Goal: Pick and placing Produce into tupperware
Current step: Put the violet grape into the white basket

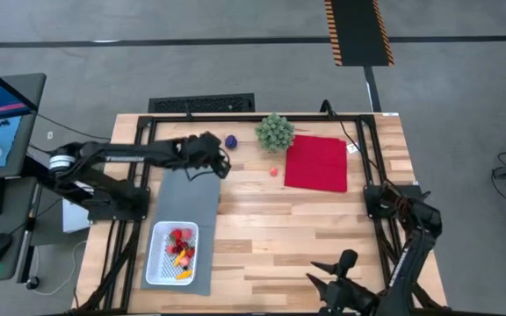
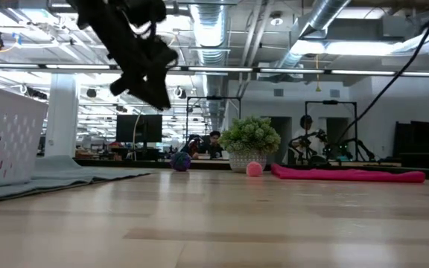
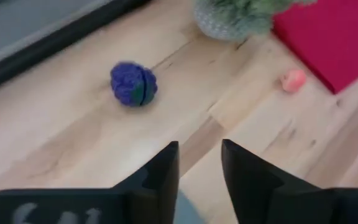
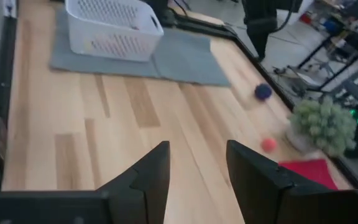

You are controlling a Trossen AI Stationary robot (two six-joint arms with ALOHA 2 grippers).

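Note:
The tupperware (image 1: 159,261) is a white mesh container standing on a grey mat at the table's near left; several red and yellow produce pieces (image 1: 181,248) lie inside it. A purple ball (image 3: 133,84) (image 1: 231,141) and a small pink fruit (image 3: 293,80) (image 1: 273,172) rest on the bare wood toward the far side. My left gripper (image 1: 223,167) (image 3: 199,163) hovers open and empty above the mat's far end, short of the purple ball; in the low view it (image 2: 146,71) is well above the table. My right gripper (image 4: 197,169) (image 1: 316,272) waits open near the table's near right edge.
A green bushy plant in a pot (image 1: 275,132) stands at the far middle, just right of the purple ball. A red cloth square (image 1: 316,162) lies flat to its right. The grey mat (image 1: 187,197) runs along the left side. Bare wood fills the table's middle.

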